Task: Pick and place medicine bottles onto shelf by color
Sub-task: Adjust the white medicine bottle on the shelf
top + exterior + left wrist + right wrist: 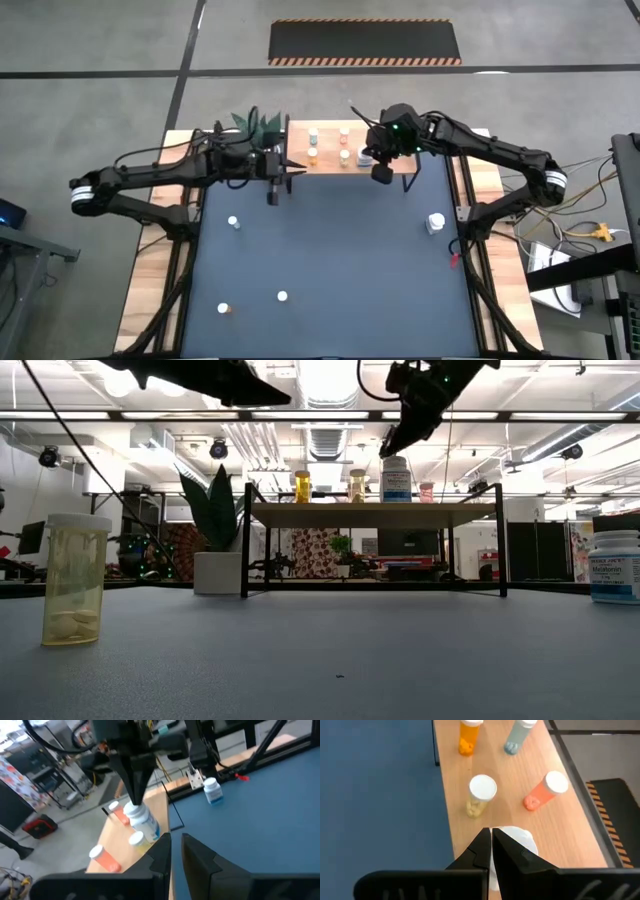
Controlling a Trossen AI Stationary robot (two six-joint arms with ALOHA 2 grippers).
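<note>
Your right gripper [491, 840], fingers pressed shut and empty, sits just above the white bottle [517, 842] on the shelf [510, 790]; left gripper [175, 851] narrow, near the shelf's end.

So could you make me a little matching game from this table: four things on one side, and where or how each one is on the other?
Things:
1. right gripper
2. yellow bottle
3. pink-red bottle
4. plant

Places or states:
a. standing on the wooden shelf
b. standing on the blue tabletop
c. shut, over a white bottle
d. in a white pot beside the shelf

Pairs: 1-c, 2-b, 3-a, 4-d
</note>
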